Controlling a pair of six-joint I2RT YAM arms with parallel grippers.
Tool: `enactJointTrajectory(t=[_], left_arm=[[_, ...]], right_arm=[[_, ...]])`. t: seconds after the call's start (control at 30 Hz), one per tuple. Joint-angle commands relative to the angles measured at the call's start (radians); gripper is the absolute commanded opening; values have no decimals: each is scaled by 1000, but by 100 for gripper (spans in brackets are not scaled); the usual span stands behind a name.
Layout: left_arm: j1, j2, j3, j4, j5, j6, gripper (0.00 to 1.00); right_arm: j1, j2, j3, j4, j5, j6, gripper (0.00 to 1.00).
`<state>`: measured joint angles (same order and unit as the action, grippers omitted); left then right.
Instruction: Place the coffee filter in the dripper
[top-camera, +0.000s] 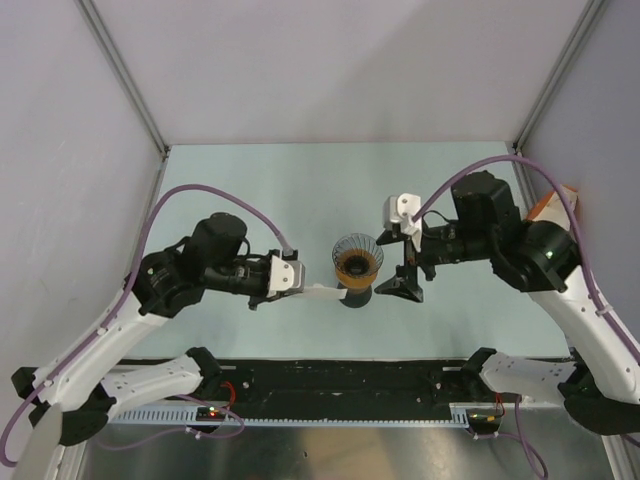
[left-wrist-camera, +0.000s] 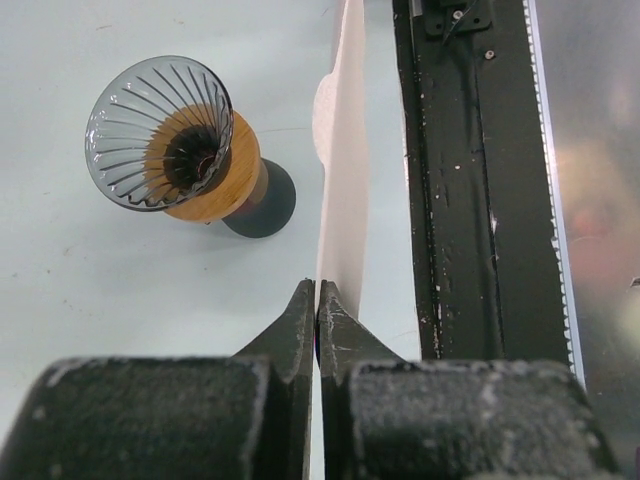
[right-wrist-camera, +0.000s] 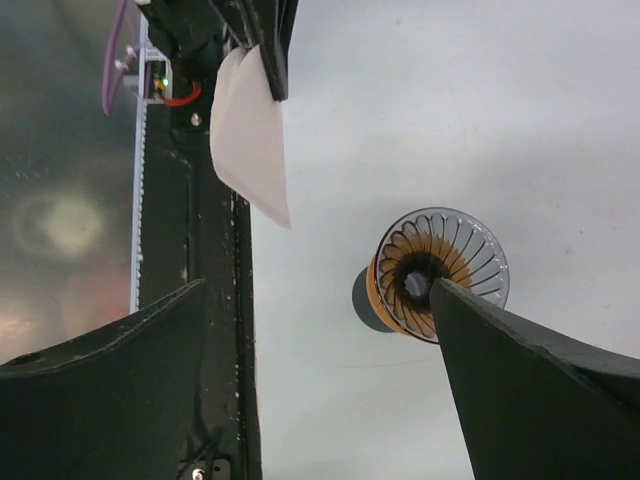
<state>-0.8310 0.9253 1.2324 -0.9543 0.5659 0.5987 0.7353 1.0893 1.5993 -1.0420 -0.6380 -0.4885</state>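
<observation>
The dripper (top-camera: 357, 257), a clear grey-tinted ribbed cone in an orange ring on a dark base, stands mid-table. It also shows in the left wrist view (left-wrist-camera: 158, 130) and the right wrist view (right-wrist-camera: 445, 268). My left gripper (top-camera: 306, 290) is shut on the coffee filter (top-camera: 325, 293), a flat white paper sheet held edge-on just left of the dripper's base. The filter rises from the shut fingertips (left-wrist-camera: 317, 300) in the left wrist view (left-wrist-camera: 342, 170) and hangs in the right wrist view (right-wrist-camera: 250, 140). My right gripper (top-camera: 402, 288) is open and empty just right of the dripper (right-wrist-camera: 318, 288).
A black rail (top-camera: 340, 385) runs along the near table edge, in front of the filter (left-wrist-camera: 470, 200). Grey enclosure walls stand left, right and behind. An orange-and-white object (top-camera: 560, 200) sits at the right wall.
</observation>
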Motion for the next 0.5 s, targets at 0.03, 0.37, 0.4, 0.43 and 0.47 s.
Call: enactJointTrajectory(t=[0.03,0.37,0.4,0.43,0.47], left_arm=[[-7,39,52,-3,-44,42,0],[-66,82,165,-4,-240,105,0],[-73,82,172,-4,-247,103,0],[-80,86,178,-3,-251,100,0],[-85,89,184,-3,-253,91,0]], right_arm=[[99,-49,-119,78,181,-82,95],[141,1,-96,200,305,14,90],[143,16,-77,190,295,8,89],[154,27,-69,191,290,-3,88],[164,33,-66,192,288,-11,87]])
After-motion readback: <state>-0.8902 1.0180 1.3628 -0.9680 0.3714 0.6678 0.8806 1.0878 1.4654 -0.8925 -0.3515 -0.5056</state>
